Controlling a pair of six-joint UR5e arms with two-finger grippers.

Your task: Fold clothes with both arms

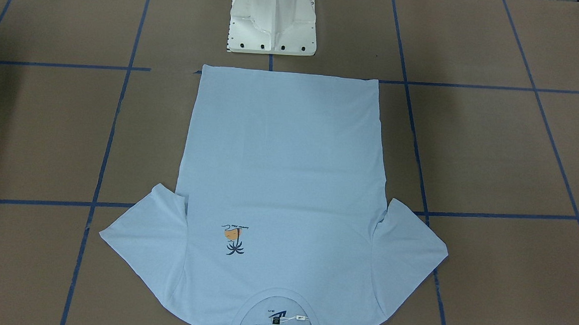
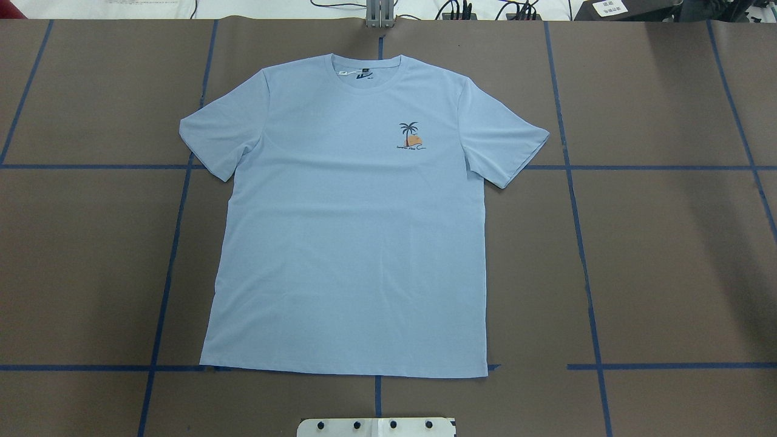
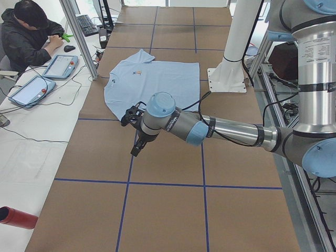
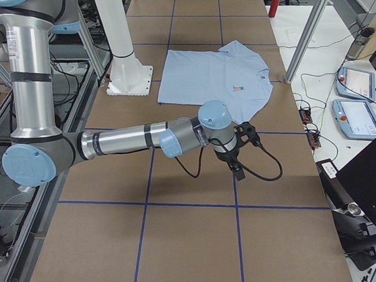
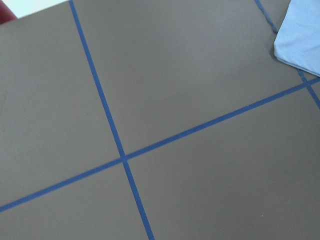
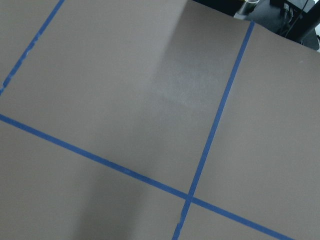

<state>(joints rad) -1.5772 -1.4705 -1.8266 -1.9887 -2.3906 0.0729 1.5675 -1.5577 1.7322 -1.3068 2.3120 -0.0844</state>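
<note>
Lead: Shirt (image 2: 352, 230) position first. Where is it lying?

Trainee: Flat and face up in the middle of the surface (image 2: 668, 255), with the print upward and both sleeves spread. The collar is on the far side from the robot and the hem is just in front of the white base (image 1: 273, 21). There is no fold in it, so I judge the task is at its very start.

Lead: And the 2 arms?

Trainee: Each is out over bare surface on its own side, apart from the shirt. The left fingers (image 3: 137, 146) and right fingers (image 4: 237, 169) show only in the side views, so I cannot tell whether they are parted or closed. The left wrist view catches just 1 corner of the shirt. The right wrist view sees blue tape lines (image 6: 215, 115) and some black equipment at the table's edge.

Lead: How would you do the first grasp well?

Trainee: Bring the 2 arms in together, each to a matching point on its own side, say a sleeve or shoulder edge. Pinch low at the edge, taking both layers, then lift evenly. The cloth looks thin and limp, so an uneven lift would likely skew or wrinkle it.
</note>
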